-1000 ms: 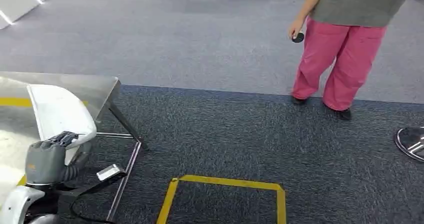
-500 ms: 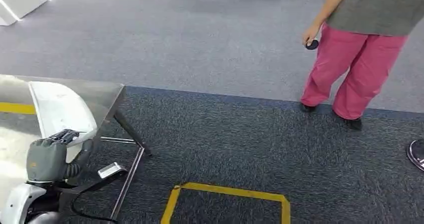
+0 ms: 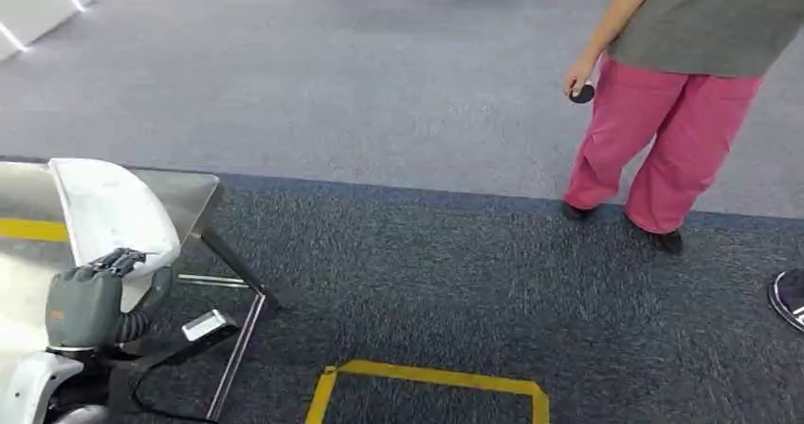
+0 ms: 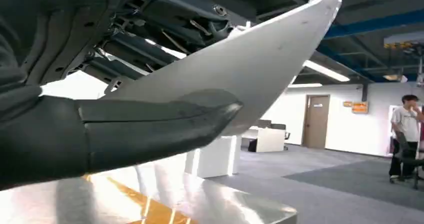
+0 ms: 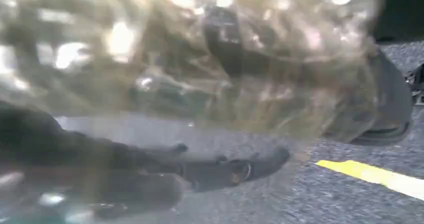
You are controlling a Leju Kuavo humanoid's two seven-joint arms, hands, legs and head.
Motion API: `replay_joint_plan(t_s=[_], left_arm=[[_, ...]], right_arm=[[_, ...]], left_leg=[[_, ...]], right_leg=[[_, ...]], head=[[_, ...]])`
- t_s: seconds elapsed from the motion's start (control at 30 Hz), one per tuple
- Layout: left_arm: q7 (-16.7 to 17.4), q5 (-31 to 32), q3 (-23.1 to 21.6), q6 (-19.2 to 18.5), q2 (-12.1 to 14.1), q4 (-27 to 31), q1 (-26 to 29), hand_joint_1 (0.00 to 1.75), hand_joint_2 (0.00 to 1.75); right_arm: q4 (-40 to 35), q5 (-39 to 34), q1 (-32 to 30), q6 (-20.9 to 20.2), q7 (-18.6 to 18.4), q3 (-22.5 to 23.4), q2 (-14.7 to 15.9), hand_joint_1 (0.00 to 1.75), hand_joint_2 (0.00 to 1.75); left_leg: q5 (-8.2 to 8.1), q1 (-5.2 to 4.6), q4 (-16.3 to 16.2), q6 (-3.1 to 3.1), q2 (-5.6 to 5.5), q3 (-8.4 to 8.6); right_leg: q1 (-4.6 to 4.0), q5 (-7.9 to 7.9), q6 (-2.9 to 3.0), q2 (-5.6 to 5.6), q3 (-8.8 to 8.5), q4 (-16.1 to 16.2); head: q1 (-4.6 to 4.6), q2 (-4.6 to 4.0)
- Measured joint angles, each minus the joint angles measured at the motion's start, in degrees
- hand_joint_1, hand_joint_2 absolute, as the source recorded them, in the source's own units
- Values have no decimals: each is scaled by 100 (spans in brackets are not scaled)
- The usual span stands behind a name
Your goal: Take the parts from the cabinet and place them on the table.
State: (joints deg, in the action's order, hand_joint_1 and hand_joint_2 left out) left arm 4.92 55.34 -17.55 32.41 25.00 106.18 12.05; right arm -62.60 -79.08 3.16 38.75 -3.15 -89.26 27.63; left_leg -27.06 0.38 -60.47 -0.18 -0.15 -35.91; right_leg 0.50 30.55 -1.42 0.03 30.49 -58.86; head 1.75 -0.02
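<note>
the left hand [image 3: 90, 301] is seen grasping a curved white panel [image 3: 114, 211], thumb beneath and dark fingers over its near edge, the panel being held just above the corner of a shiny metal table [image 3: 194, 192] marked with a yellow stripe [image 3: 28, 229]. in the right wrist view the right hand [image 5: 165, 176] is blurred behind a crinkled clear bag [image 5: 210, 58] with something dark inside, and whether it is clenched or released cannot be told. a person in pink trousers [image 3: 664, 130], holding a small dark object [image 3: 582, 93], is shown standing well apart on the grey carpet [image 3: 379, 92], beyond yellow floor tape [image 3: 427, 377].
</note>
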Motion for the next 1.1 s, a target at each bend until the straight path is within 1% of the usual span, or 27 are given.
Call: replay_joint_plan(t_s=[0.03, 0.07, 0.1, 0.13, 0.23, 0.27, 0.33, 0.37, 0.43, 0.53, 0.63, 1.1], left_arm=[[4, -4, 2, 2, -2, 0, 14, 164, 175], [24, -17, 2, 0, -11, 0, 15, 164, 175], [26, -68, 7, -2, -15, 0, -4, 164, 175], [35, -101, 11, -13, -22, 0, -14, 164, 175], [48, -153, 37, -33, -44, 0, -8, 164, 175], [48, -153, 44, -35, -50, 0, -9, 164, 175], [48, -162, 55, -48, -52, 0, -8, 164, 175], [48, -162, 55, -52, -52, 0, -8, 164, 175], [48, -162, 57, -52, -52, 0, -8, 164, 175], [52, -160, 57, -85, -52, 0, -9, 164, 175], [52, -160, 59, -131, -52, 2, -9, 164, 175], [52, -184, 57, -162, -52, 11, -16, 164, 175]], right_arm=[[-2, 0, -8, 0, 0, 0, 2, 0, 0], [-2, 0, -9, 0, 0, 0, 2, 0, 0], [-2, -2, -7, 7, 0, 0, 2, 0, 0], [-2, -9, -5, 13, 0, 0, 2, 0, 0], [-2, -15, -3, 17, 0, 0, 4, 0, 0], [-4, -15, -5, 17, 0, 0, 4, 0, 0], [-4, -13, -6, 17, 0, 0, 4, 0, 0], [-7, -13, -9, 17, 0, 0, 4, 0, 0], [-13, -7, -9, 17, 0, 0, 4, 0, 0], [-28, -2, -9, 22, 0, 0, 4, 0, 0], [-28, -2, -9, 17, 0, 0, 4, 0, 0], [-28, 2, -8, 11, 0, 0, 4, 0, 0]], left_leg=[[106, -3, 36, 21, -7, 4], [111, 9, 55, -17, -8, 28], [109, -3, 55, -16, -15, 38], [100, -13, 55, -3, -24, 38], [74, -23, 56, 47, -27, 39], [72, -23, 56, 51, -27, 40], [63, -23, 55, 66, -27, 40], [56, -24, 54, 81, -27, 40], [55, -27, 53, 86, -27, 40], [53, -30, 50, 88, -27, 41], [53, -30, 51, 88, -27, 45], [53, -25, 73, 87, -27, 65]], right_leg=[[0, 33, -30, -5, 17, 4], [2, 105, 118, -16, 3, -8], [0, 71, 227, -17, 2, -7], [0, 77, 233, -19, -10, 12], [4, 61, 179, -20, -43, 84], [4, 52, 154, -19, -50, 103], [10, 50, 25, -19, -69, 140], [14, 47, -21, -19, -73, 150], [15, 44, -32, -18, -76, 158], [18, 44, -72, -18, -76, 160], [18, 49, -82, -19, -76, 160], [15, 58, -86, -18, -83, 159]], head=[[-9, -2], [-20, -2], [-24, 0], [-26, -2], [-31, -2], [-26, -2], [-26, -2], [-29, -2], [-26, -2], [-24, -2], [-24, -2], [-24, -2]])
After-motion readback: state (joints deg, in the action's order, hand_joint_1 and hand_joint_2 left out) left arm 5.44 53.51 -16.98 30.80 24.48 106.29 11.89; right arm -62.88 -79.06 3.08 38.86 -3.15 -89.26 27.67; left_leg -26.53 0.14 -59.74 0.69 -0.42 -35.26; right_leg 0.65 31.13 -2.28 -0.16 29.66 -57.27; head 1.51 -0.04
